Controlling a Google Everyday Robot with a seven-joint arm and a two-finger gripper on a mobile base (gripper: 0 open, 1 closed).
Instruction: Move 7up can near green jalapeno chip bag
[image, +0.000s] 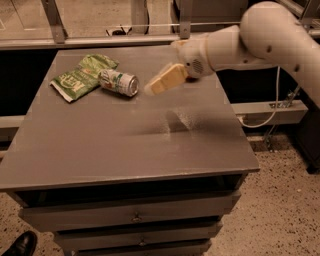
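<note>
7up can (118, 82) lies on its side at the left rear of the counter (125, 150). Its long axis runs roughly left to right, and the shiny metal end faces right and slightly toward the front. Its far end sits against, or just beside, the right edge of the green jalapeno chip bag (80, 76), which lies flat.

The gripper (154, 88) hangs well above the counter to the right of the can, near it but clearly apart, and points down and left toward that shiny end. The jaws hold nothing, and I cannot tell whether they are parted or closed.

By my judgement the can already rests near the bag, so the coming move needs only clearance from the can, not a new grasp.
</note>
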